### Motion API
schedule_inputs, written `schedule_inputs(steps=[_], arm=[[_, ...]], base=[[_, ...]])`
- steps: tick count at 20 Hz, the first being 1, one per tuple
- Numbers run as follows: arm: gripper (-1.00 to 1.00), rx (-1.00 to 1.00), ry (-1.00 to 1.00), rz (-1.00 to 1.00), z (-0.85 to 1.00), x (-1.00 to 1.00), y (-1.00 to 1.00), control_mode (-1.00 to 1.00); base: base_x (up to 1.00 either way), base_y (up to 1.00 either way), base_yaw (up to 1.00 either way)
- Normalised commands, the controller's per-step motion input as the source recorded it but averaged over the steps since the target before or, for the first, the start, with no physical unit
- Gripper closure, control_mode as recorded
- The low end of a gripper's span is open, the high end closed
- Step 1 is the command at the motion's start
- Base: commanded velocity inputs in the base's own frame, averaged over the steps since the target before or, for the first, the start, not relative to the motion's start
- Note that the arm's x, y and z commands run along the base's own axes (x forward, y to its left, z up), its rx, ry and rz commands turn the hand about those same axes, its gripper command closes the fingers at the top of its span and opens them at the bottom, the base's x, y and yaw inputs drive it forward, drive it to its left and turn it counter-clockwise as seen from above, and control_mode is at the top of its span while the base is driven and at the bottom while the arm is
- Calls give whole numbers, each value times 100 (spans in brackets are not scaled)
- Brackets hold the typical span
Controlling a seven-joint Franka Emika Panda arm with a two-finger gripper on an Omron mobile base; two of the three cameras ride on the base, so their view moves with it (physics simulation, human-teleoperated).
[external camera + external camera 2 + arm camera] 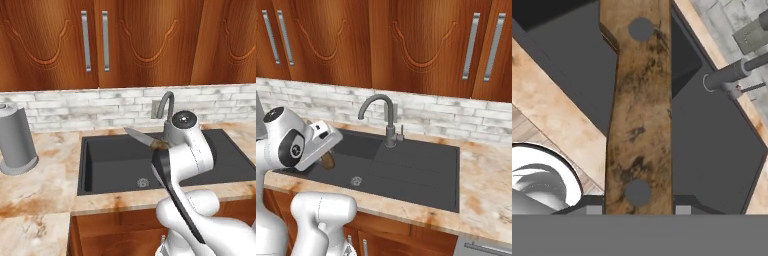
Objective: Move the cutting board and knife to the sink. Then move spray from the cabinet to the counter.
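My gripper [638, 207] is shut on the knife [639, 110], clamping its brown wooden handle with two grey rivets. The knife [141, 137] hangs above the sink [115, 165], its silver blade pointing left and up, and the end of its handle [329, 160] pokes out under the hand. The sink [406, 170] is a dark grey basin with a round drain. Its gooseneck faucet [167, 102] stands at the back rim. The upper cabinet [95, 40] has its doors closed. The cutting board and the spray are out of view.
A grey paper-towel holder [16, 140] stands on the counter [35, 190] left of the sink. More marble counter [486, 180] lies right of the sink. The faucet [383, 107] rises just behind and right of the hand. A pale brick backsplash [75, 107] runs along the wall.
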Motion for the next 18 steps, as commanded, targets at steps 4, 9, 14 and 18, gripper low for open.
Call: schedule_inputs(steps=[4, 9, 14, 18], arm=[[100, -1, 1, 0, -22, 42, 9, -100], [100, 0, 7, 0, -18, 30, 24, -100], [100, 0, 12, -1, -17, 38, 17, -100], [100, 0, 11, 0, -4, 30, 5, -100]], base=[[0, 0, 0], [0, 0, 0], [0, 0, 0], [0, 0, 0]])
